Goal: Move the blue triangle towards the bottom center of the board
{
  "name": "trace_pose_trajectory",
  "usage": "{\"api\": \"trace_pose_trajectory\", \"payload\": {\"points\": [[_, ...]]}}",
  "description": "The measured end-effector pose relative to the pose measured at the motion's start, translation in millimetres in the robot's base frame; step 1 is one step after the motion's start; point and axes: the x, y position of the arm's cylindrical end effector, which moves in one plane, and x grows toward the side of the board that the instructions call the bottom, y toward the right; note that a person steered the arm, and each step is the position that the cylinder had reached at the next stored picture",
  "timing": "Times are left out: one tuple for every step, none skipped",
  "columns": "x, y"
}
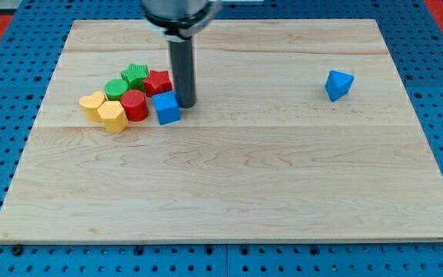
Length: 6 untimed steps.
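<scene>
The blue triangle [339, 85] lies alone at the view's right, in the upper part of the wooden board [229, 192]. My tip [185, 104] rests on the board far to the triangle's left, touching or nearly touching the right side of a blue cube [167, 108]. The rod rises straight up from the tip to the view's top edge.
A cluster sits left of my tip: the blue cube, a red cylinder [134, 105], a red block [158, 81], a green star-like block [135, 75], a green cylinder [116, 88], a yellow heart-like block [92, 103] and a yellow block [113, 116]. A blue pegboard [6, 115] surrounds the board.
</scene>
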Motion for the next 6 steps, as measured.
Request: {"api": "trace_pose_trajectory", "payload": {"points": [[0.0, 68.2], [6.3, 189.9], [14.1, 284.6], [-28.2, 319.0], [-44.8, 251.9], [18.4, 151.1]]}}
